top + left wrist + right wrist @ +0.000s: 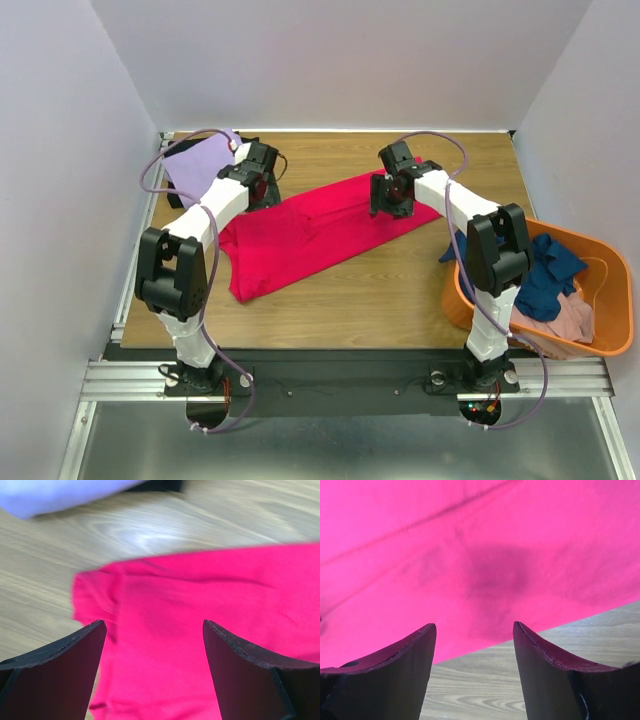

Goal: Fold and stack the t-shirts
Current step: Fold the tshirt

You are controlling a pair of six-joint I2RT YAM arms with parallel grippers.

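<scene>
Crimson cloth catches the eye: the crimson-pink t-shirt [300,240] lies spread aslant across the middle of the wooden worktop [400,295]. The left tool [152,625] hangs over its far-left end by a sleeve, fingers parted with nothing between them. The right tool [475,626] hangs over the shirt's far-right edge, likewise spread and empty. A lavender t-shirt [200,165] sits in the far-left corner. A navy t-shirt [548,275] and a dusty pink t-shirt [575,320] are heaped in the orange tub [615,345] on the right.
</scene>
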